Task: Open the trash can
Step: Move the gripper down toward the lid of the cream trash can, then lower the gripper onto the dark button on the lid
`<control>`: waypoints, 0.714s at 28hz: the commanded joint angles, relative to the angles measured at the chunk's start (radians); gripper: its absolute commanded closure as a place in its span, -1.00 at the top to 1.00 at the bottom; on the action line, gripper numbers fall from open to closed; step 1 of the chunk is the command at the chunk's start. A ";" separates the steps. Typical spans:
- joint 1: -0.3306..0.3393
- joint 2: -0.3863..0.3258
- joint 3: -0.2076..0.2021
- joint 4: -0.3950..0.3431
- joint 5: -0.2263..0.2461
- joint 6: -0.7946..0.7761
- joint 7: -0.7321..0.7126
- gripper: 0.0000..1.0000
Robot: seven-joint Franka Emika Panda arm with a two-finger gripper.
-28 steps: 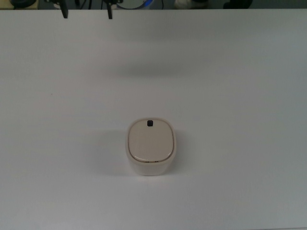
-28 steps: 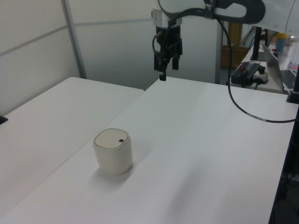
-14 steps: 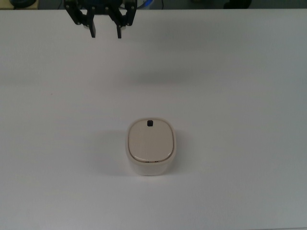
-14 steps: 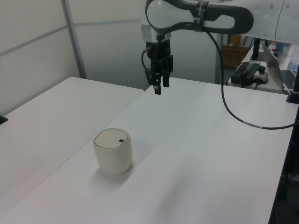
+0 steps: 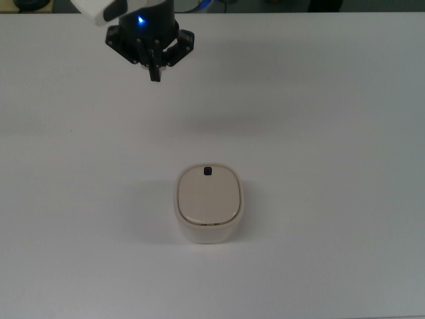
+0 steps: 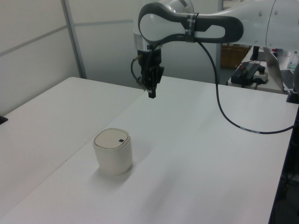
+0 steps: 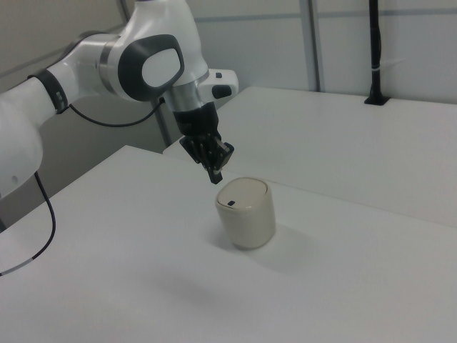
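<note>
One blue light [image 5: 140, 19] above fingers [image 5: 155, 72], top view only.

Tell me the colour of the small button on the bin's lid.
Black, on the cream trash can; the button shows best in the top view.

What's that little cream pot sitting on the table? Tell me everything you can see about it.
It is a small trash can, cream-beige and smooth, plastic by the look of it, with a rounded-rectangle outline. Its flat lid is shut, and a tiny black button sits at the lid's edge, the upper one in the top view. It stands upright on the white table, alone, with nothing else touching it. The robot's pincer hangs in the air well away from it.
</note>
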 commanded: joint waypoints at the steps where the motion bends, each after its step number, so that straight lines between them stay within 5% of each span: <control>1: 0.018 0.016 -0.003 -0.016 -0.001 0.056 0.047 -1.00; 20: 0.070 0.134 -0.006 -0.010 -0.009 0.185 0.055 -1.00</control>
